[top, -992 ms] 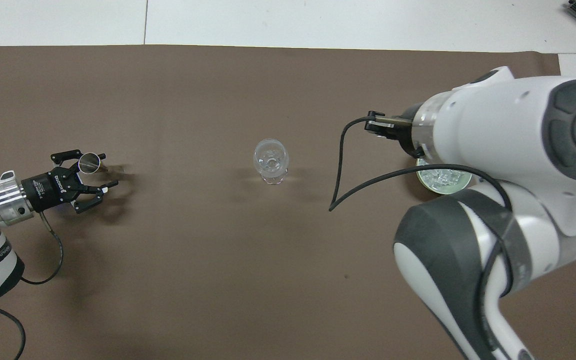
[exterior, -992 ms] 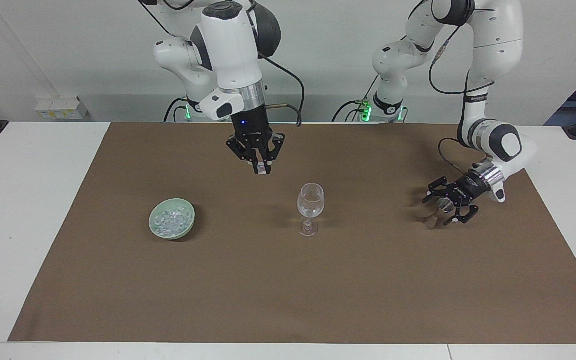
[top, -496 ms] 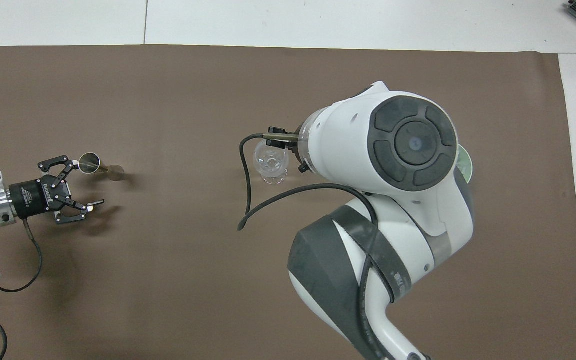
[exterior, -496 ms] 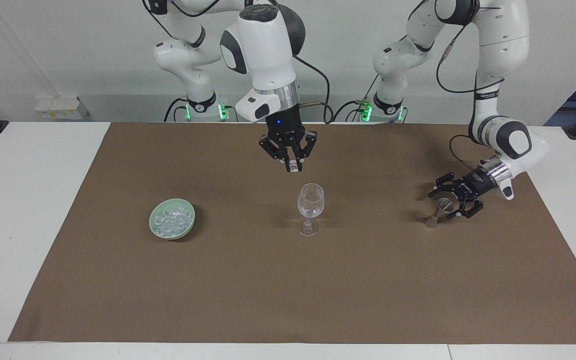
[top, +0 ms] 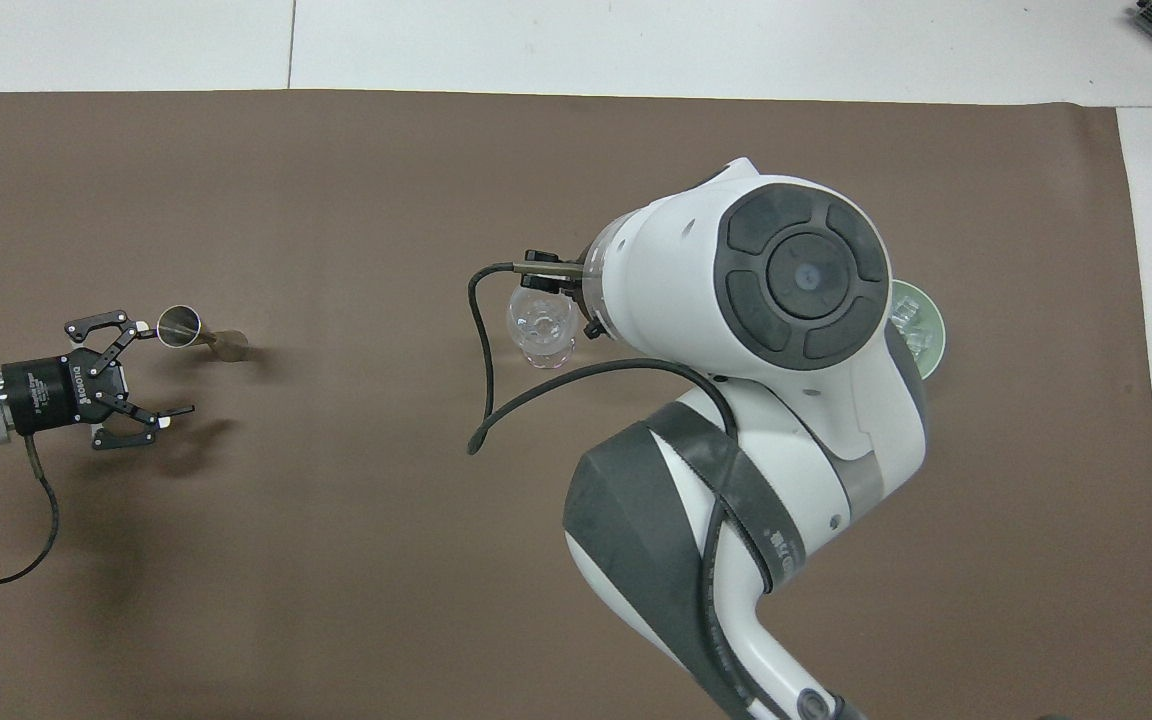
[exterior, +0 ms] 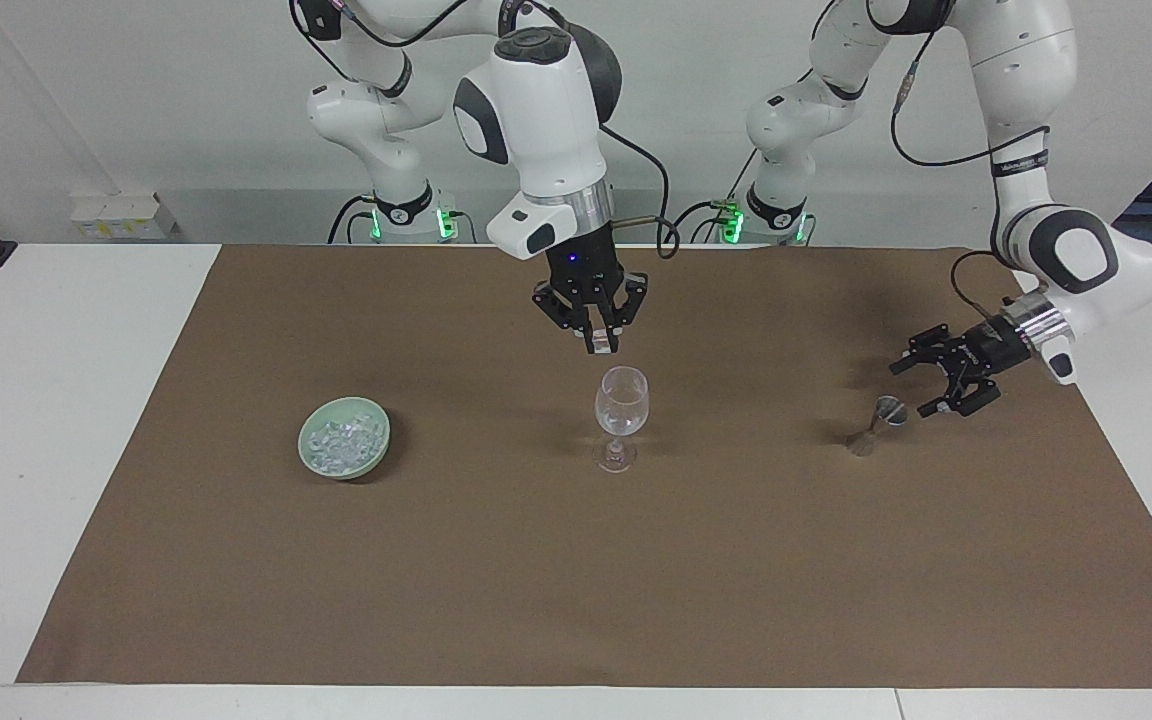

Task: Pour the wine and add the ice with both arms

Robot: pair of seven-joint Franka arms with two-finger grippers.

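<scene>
- Right gripper up over wine glass, fingertips pinched on a small clear ice cube just above the rim.
- Right arm's wrist partly covers that gripper in overhead view; glass bowl pokes out beside it.
- Left gripper spread wide, holding nothing, low over brown mat at left arm's end of bench.
- Metal jigger standing on mat just beside left gripper's fingertips; contact not clear, upper fingertip next to its rim in overhead view.
- Ice piled in green bowl on mat toward right arm's end, well apart from glass.
- Glass upright mid-mat, between bowl and jigger.
</scene>
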